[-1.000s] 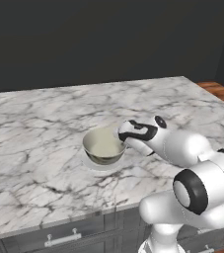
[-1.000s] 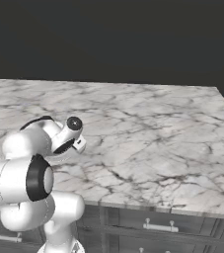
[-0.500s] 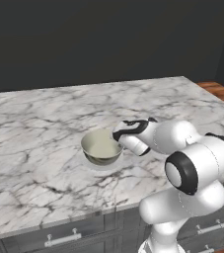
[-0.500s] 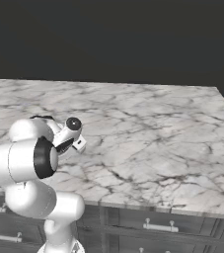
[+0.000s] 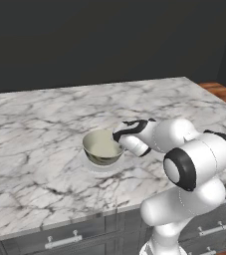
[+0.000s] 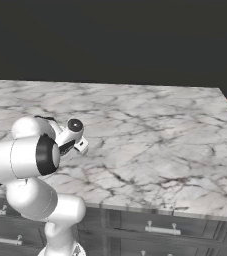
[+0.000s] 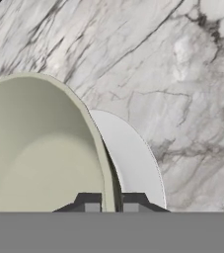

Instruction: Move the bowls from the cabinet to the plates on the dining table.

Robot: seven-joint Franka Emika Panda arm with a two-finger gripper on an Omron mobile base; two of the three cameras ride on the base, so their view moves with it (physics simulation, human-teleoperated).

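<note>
A small round pale cream-green glazed bowl with a flared rim [image 5: 103, 147] is being held by its rim over a flat round pale grey-white plate [image 5: 98, 167] on the broad white marble-look bench with grey veining [image 5: 35, 129]. The white arm's two dark fingers [image 7: 92, 203] are being kept narrow, pinched on the bowl's thin wall, one inside and one outside, as is being shown in the hand view, where the plate [image 7: 133, 163] is being glimpsed just past the rim. Whether the bowl's foot is already touching the plate cannot be told.

The bowl is being judged stiff, light and breakable, its glaze likely slick, so a one-sided rim pinch is being considered liable to let it tilt or slip. The rim on the arm's side is being treated as the sensible hold, the bowl being kept level until it is seated centrally on the barely wider plate.
</note>
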